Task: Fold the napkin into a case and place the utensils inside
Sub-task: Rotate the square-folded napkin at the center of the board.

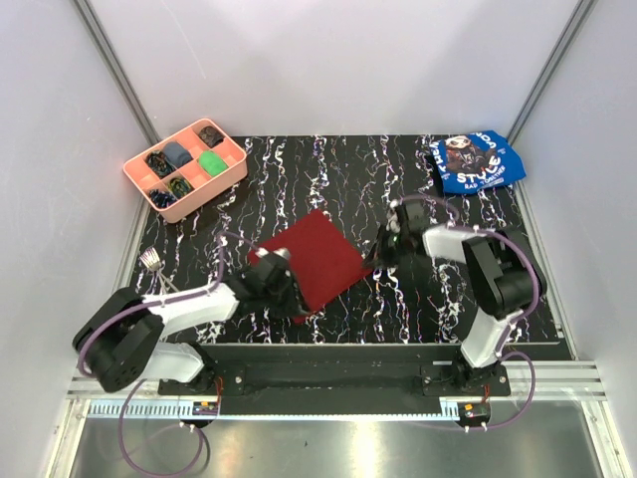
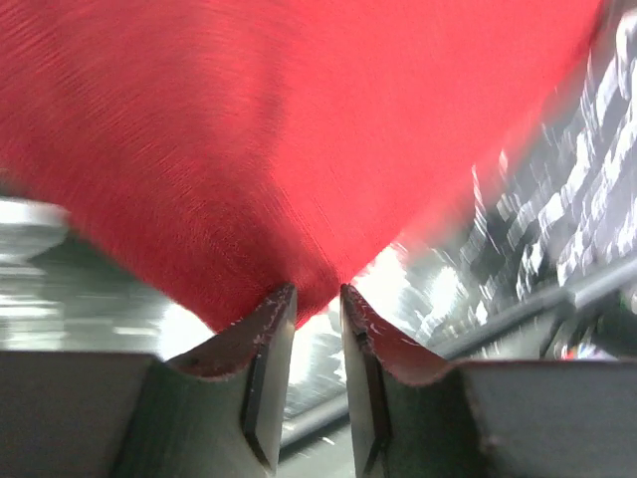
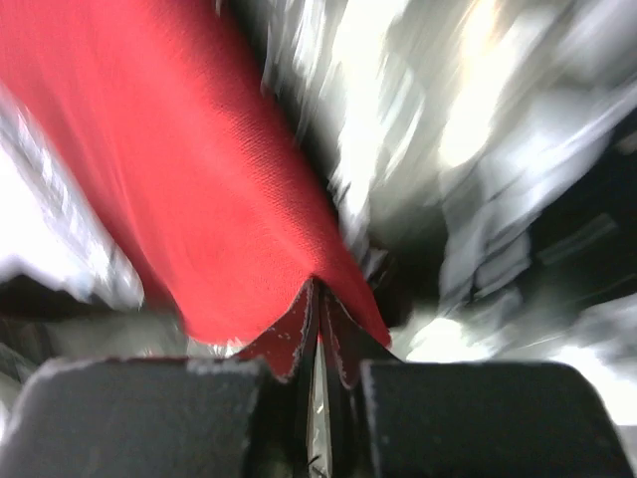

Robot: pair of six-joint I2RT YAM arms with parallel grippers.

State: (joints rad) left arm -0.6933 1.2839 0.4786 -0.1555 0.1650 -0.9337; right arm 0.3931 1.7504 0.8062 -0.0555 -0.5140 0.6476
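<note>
Left claw (image 2: 317, 294) and right claw (image 3: 318, 291) are pinching napkin (image 1: 317, 257) corners.
Pink tray (image 1: 134, 169) is holding small indistinct items; fork (image 1: 151, 261) is showing only partly.

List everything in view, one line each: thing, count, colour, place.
napkin: one, dark red, table centre, held at two corners.
utensils: count unclear, silver, left table edge.
tray: one, pink, far left, small items in its compartments.
bag: one, blue with print, far right.
table: one, black with white marbling, under everything.
left gripper: one, dark, napkin corner between its jaws.
right gripper: one, dark, jaws shut on napkin corner.
</note>
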